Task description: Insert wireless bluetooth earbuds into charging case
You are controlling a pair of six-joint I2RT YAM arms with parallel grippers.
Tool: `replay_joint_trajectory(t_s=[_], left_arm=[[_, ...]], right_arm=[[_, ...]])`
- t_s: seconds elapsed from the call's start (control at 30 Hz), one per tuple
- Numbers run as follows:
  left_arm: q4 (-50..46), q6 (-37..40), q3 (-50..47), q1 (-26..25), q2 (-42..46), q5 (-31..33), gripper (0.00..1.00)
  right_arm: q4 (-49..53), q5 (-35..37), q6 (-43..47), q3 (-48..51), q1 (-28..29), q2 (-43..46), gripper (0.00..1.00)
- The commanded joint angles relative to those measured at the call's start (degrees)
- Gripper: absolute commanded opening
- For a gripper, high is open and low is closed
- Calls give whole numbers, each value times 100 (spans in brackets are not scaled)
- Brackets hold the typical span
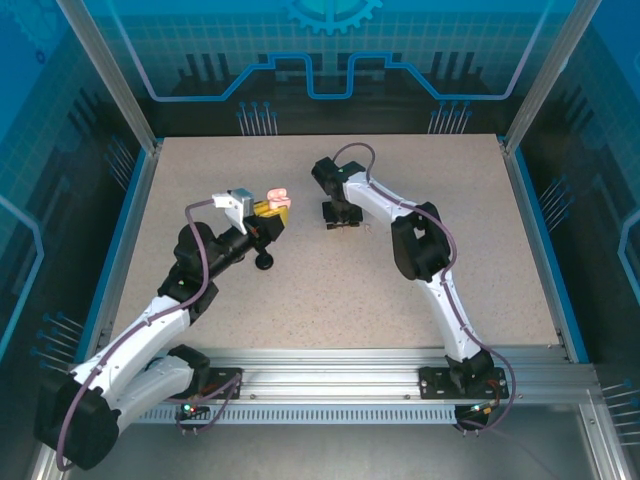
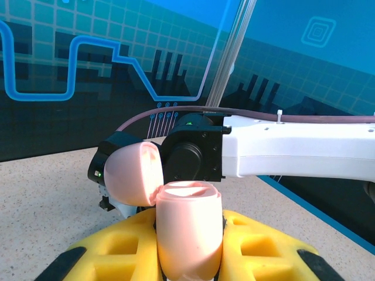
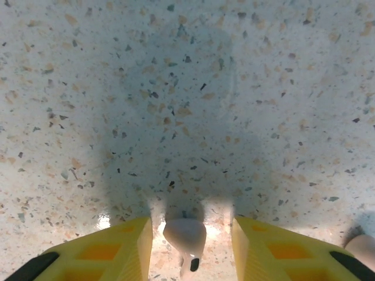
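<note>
A matte desk [image 1: 330, 290] of beige stone-look laminate, flecked with dark and tan specks, sits inside an enclosure of glossy blue-lit panels [image 1: 330, 60] framed by aluminium rails. Seen from above, the left end effector [image 1: 276, 204] is at about 10 o'clock from the desk's centre. Its blocky yellow fingers [image 2: 117, 252] are clamped on a charging case [image 2: 188, 234] of smooth, pale pink, egg-rounded plastic, standing upright in the grip. The domed lid [image 2: 136, 174] hangs open, hinged toward 9 o'clock in the left wrist view. Only a sliver of the inside of the case shows from that angle, and its base is cut off by the lower edge. Behind it stretches the right arm [image 2: 293, 146], a white shell with a black joint.

The right end effector [image 3: 190, 252] points down near the desk's centre, its fingers apart and not touching the earbud [image 3: 184, 233] that lies on the desk between them. The earbud is a glossy pale bulb with a stem with a dark spot on its side. A pale rounded thing [image 3: 360, 246] at 4 o'clock in the right wrist view is cropped and cannot be identified.
</note>
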State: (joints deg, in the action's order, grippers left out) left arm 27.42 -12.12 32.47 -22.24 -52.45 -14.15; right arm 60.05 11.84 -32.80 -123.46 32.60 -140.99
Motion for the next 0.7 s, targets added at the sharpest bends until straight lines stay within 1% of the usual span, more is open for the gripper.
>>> replay_joint_trajectory(t_s=[0.0,0.47,0.67], left_arm=[[255,-9,-25,-31,-2,51,0],[246,25,-13,-65,-38,20,0],[236,52,5,-81,-46,23,0]], right_arm=[[156,73,-112,-221,53,-182,40],[134,8,-293,-286,-26,-306,35],[136,-25,-298,-242,-79,-296,30]])
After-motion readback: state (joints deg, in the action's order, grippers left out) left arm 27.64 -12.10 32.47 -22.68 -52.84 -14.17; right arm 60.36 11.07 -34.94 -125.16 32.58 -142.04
